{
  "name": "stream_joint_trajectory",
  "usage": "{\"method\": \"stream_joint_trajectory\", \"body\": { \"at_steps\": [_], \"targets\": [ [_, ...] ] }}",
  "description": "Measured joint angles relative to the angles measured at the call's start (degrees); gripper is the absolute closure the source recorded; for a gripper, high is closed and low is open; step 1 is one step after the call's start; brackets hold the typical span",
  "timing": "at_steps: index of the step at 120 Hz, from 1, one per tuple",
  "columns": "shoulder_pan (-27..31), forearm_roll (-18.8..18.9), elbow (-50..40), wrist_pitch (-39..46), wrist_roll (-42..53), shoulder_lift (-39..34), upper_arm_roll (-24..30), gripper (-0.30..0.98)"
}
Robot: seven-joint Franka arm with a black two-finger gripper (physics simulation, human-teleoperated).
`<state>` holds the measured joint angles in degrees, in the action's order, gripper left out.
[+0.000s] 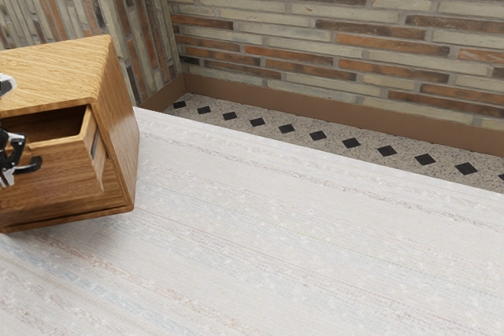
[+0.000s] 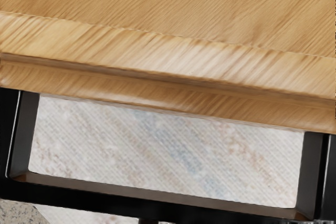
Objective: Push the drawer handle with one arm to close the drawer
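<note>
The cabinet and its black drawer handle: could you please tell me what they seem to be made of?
The cabinet looks like wood or veneer with a satin finish: fine grain and a soft sheen show. The drawer handle could be black-coated metal or hard plastic: smooth and dark, with thin highlights along its edges.

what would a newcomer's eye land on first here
Probably the wooden cabinet at the exterior view's left, its drawer standing partly open with a dark gap behind the front. Next, the black handle, a broad frame looming large in the wrist view against pale, streaked cloth. Behind the table, the brick wall in orange, grey and brown would catch the eye too, above black diamonds on a speckled floor.
</note>
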<state>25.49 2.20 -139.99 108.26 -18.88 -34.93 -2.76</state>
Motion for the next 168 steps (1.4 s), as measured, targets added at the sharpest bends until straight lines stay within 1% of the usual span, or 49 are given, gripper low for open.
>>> {"method": "stream_joint_trajectory", "body": {
  "at_steps": [45, 71, 103, 116, 124, 128, 136, 143, 148, 152, 159, 164, 168],
  "targets": [
    [0.00, 0.44, 10.47, 4.19, 2.34, 12.26, -1.89, 0.74],
    [0.21, 0.79, 14.12, 5.59, 3.77, 17.59, -3.86, 0.74],
    [0.50, 0.87, 14.85, 8.47, 5.85, 19.36, -4.18, 0.74],
    [-0.09, 0.60, 16.53, 9.41, 6.80, 21.46, -3.99, 0.73],
    [-0.29, 0.20, 16.04, 9.66, 7.42, 20.98, -3.82, 0.72],
    [0.09, 0.12, 13.59, 9.59, 7.65, 18.16, -3.55, 0.70],
    [0.36, -0.19, 7.46, 7.55, 7.95, 8.98, -1.63, 0.61],
    [-0.22, -2.82, 5.53, 3.40, 8.11, 3.83, 0.10, 0.48],
    [-3.00, -4.83, 5.17, -0.58, 7.93, -0.04, 2.45, 0.40],
    [-6.80, -6.38, 5.46, -3.45, 7.78, -1.91, 3.62, 0.35],
    [-12.77, -9.36, 7.98, -7.19, 7.48, -2.09, 7.41, 0.26],
    [-14.66, -10.75, 15.06, -9.27, 7.32, 3.25, 10.96, 0.22],
    [-15.41, -11.43, 21.72, -10.66, 7.27, 8.61, 12.54, 0.18]
  ]
}}
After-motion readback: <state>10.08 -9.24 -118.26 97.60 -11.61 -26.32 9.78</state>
